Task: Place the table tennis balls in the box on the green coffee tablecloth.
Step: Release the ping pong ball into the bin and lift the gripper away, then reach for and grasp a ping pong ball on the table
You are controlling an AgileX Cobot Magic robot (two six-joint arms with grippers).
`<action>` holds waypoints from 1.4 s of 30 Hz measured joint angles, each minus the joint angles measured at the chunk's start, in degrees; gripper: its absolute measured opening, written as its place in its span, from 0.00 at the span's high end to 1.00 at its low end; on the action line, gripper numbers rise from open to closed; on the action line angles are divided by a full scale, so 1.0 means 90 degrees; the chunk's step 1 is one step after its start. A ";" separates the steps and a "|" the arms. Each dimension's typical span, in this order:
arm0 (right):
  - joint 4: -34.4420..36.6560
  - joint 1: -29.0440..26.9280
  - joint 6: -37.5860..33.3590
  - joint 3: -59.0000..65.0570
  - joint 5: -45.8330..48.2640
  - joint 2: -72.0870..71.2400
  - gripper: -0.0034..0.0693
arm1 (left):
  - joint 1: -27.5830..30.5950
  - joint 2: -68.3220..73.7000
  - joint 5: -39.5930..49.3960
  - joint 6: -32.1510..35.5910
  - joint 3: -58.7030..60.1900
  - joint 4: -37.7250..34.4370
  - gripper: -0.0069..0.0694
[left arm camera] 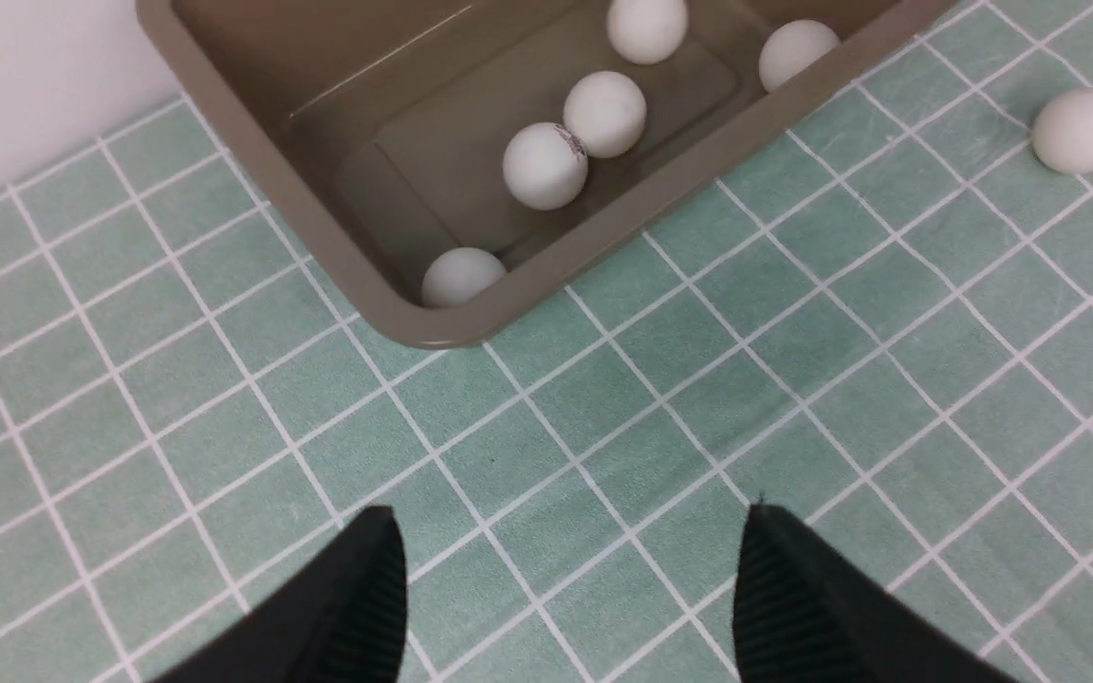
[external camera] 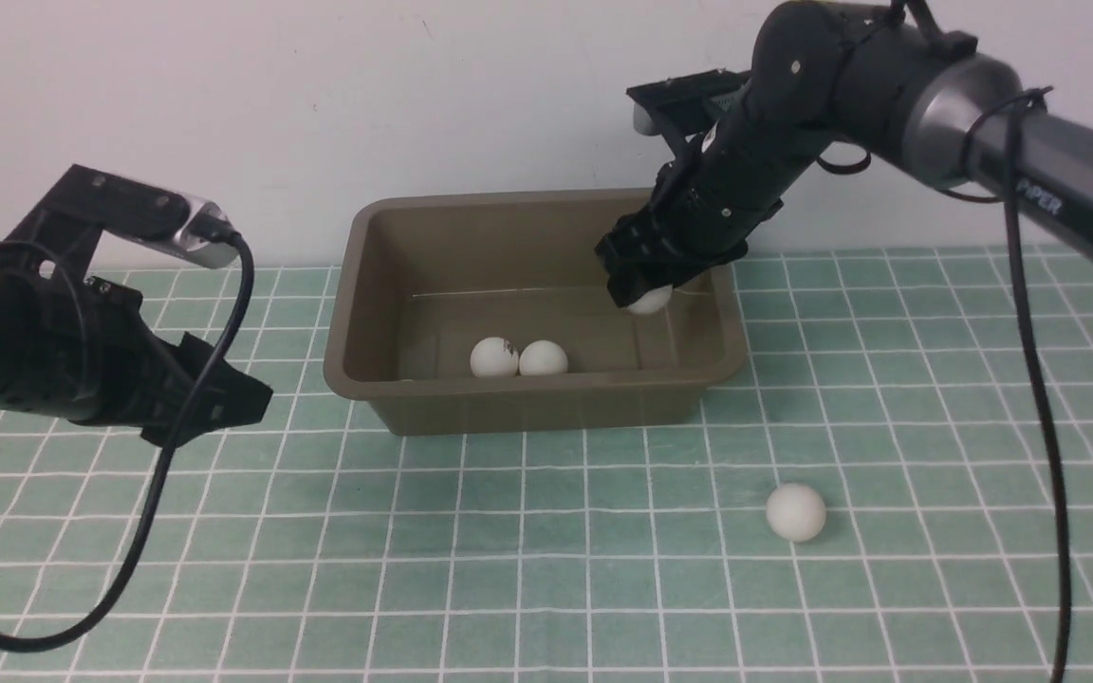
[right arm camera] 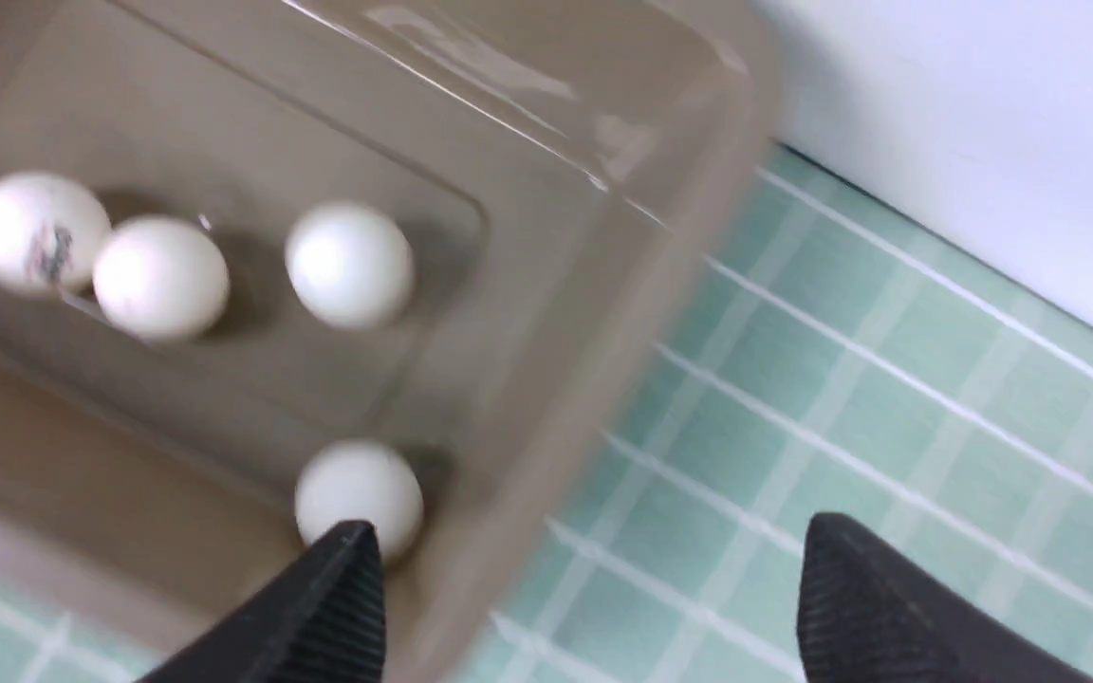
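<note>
Currently I have the right gripper (external camera: pixel 630 285) over the right end of the box (external camera: pixel 546 406), at upper centre-right of the front view. Its wrist view shows the two fingers spread wide, pinching nothing; the white ball (external camera: pixel 649 300) peeking out just below the fingertips in the front view lies on the box floor.

The left gripper (external camera: pixel 216 406) hangs at the left of the frame, well apart from the box, above the green tablecloth (external camera: pixel 527 550). Its fingers are spread too, and I see only cloth between them.

The box sits upright at upper centre of the frame, in front of the white wall (external camera: pixel 252 114), its open top facing up. From the left wrist camera I count five table tennis balls (left arm camera: pixel 604 114) inside. Two sit side by side near the middle of the near wall, one of them, the marked ball (left arm camera: pixel 546 166), carrying a dark print. Another, the corner ball (left arm camera: pixel 463 277), is tucked in the near-left corner, and a fourth, the near-right ball (left arm camera: pixel 798 54), is close to the near wall towards the right end. The fifth is the one showing below my right fingertips.

The sixth, the outside ball (external camera: pixel 796 512), rests on the tablecloth at lower right of the front view, apart from the box.
</note>
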 joint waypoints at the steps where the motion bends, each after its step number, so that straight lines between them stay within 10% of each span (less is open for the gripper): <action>1: -0.0073 -0.0063 0.0039 0.0347 0.0016 -0.0424 0.23 | 0.0000 -0.0006 0.0050 -0.0031 0.0000 0.0000 0.36; 16: 0.1156 -0.0352 0.0124 0.5144 -0.1316 -0.2132 0.22 | 0.0000 -0.0190 0.0991 -0.0142 0.0000 0.0057 0.36; 35: 0.1325 -0.0352 -0.0203 0.5382 -0.2586 -0.0687 0.24 | 0.0000 -0.0453 0.1298 -0.0192 0.0000 0.0168 0.36; 42: 0.1342 -0.0358 -0.0221 0.5382 -0.2424 -0.0536 0.47 | 0.0000 -0.0453 0.1305 -0.0199 0.0000 0.0168 0.36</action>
